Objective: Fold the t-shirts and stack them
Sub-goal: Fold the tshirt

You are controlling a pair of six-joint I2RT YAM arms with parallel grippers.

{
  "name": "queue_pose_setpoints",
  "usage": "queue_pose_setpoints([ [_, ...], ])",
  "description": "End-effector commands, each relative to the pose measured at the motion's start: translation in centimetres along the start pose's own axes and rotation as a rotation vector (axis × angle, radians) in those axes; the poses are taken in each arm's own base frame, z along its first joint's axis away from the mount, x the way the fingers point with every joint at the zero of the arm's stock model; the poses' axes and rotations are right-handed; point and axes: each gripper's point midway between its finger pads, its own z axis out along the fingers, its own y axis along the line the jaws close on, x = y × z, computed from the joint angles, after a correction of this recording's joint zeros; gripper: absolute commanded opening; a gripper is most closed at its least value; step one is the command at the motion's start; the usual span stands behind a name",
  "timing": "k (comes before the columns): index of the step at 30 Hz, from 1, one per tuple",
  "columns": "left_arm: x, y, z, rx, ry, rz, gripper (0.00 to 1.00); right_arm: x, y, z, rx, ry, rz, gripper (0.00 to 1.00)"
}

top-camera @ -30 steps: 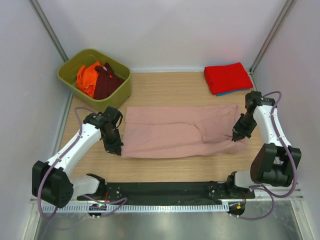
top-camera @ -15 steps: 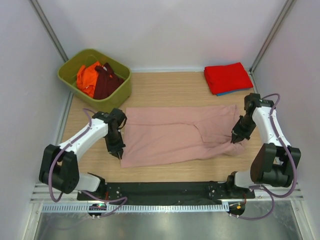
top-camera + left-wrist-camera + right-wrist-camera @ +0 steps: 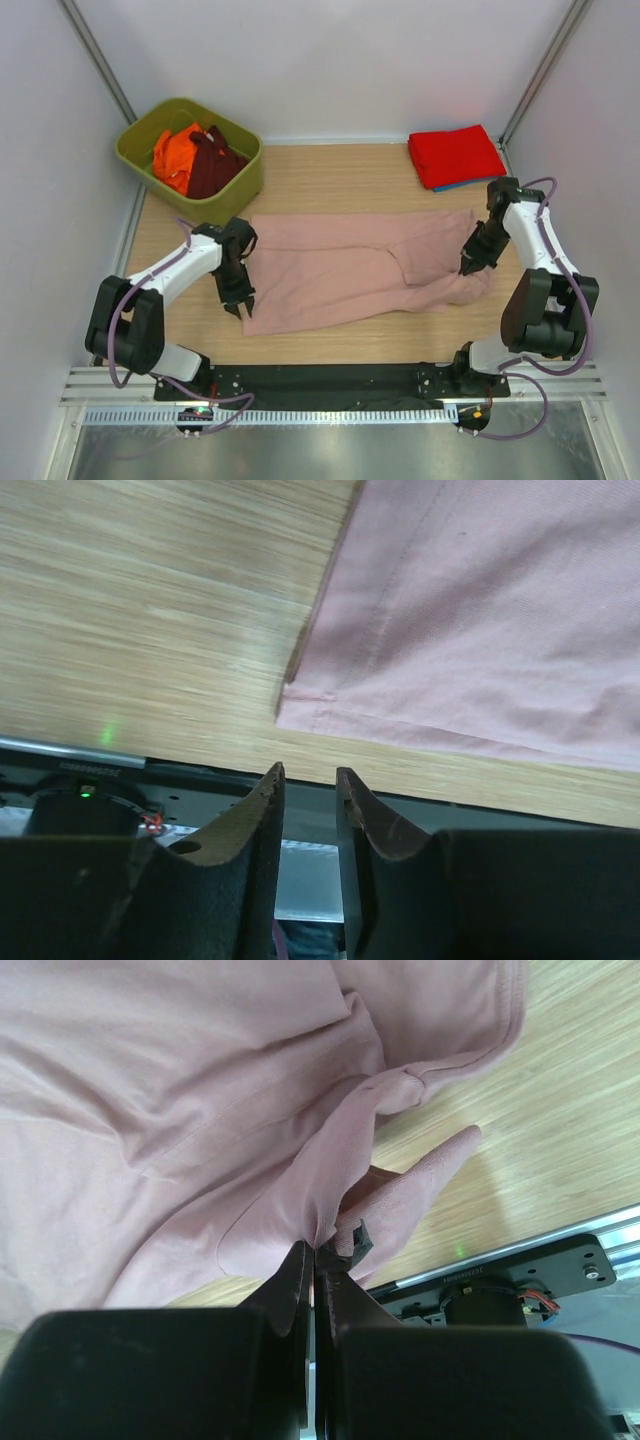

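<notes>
We are pinching the limp pink t-shirt (image 3: 340, 268) in our right jaws, left jaws hovering spread and empty beside its graspable hem corner.

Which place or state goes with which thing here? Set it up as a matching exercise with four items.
Things:
1. red t-shirt
2. orange t-shirt
3. left hand
4. right hand

Places or states:
A. in the green bin
B. shut on the pink t-shirt
C. folded, at the far right corner of the table
D. open, holding nothing

Pairs: 1-C, 2-A, 3-D, 4-B.
</notes>
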Motion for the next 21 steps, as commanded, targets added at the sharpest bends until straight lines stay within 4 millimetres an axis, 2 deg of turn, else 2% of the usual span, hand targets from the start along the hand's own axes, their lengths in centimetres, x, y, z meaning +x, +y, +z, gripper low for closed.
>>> queue_pose_setpoints([
  [1,1.3,-0.8,0.4,0.070,0.045,-0.051,0.28,-0.5,1.1,-0.7,-0.045,-0.022,-0.023,0.01],
  [8,2.8,-0.1,1.9,0.023,0.122,-0.115,0.41,-0.9,1.5,-1.2,-0.053,-0.029,-0.027,0.01],
  [11,3.0,0.0,2.6,0.016,0.137,-0.137,0.44,-0.8,1.6,-1.2,-0.058,-0.023,-0.025,0.01],
  [17,2.2,-0.5,4.4,0.014,0.125,-0.157,0.44,-0.8,1.6,-1.0,-0.052,-0.019,-0.034,0.01],
  [21,1.4,-0.6,5.0,0.006,0.102,-0.166,0.42,-0.7,1.6,-0.9,-0.051,-0.020,-0.045,0.01],
])
